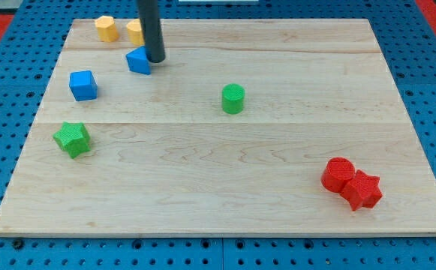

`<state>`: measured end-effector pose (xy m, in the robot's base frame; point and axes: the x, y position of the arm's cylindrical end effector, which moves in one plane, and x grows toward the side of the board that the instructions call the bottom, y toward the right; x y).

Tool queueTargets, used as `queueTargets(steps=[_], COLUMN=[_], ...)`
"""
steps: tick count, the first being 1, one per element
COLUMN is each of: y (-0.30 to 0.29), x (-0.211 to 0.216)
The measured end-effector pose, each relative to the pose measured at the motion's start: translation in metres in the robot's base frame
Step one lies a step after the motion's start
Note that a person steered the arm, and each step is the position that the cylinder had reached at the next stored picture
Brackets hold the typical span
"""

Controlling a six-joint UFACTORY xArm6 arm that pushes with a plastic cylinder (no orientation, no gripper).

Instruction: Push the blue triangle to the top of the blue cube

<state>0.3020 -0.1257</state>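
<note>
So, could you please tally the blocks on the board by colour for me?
Yellow: 2
Blue: 2, triangle and cube
Green: 2
Red: 2
Total: 8

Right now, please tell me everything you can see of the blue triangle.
The blue triangle is a small, solid, matte wedge that looks like plastic. It lies flat on the wooden board, near the view's top left. My tip stands against its right side, seemingly touching it. The blue cube sits apart, lower left of it. Two yellow blocks lie just above, not touching.
</note>
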Motion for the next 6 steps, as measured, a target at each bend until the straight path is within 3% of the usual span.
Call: queueTargets(steps=[2,3,4,6], y=[-0.083,-0.073,-0.02,-0.013], x=[0.012,0.014,0.009,0.09])
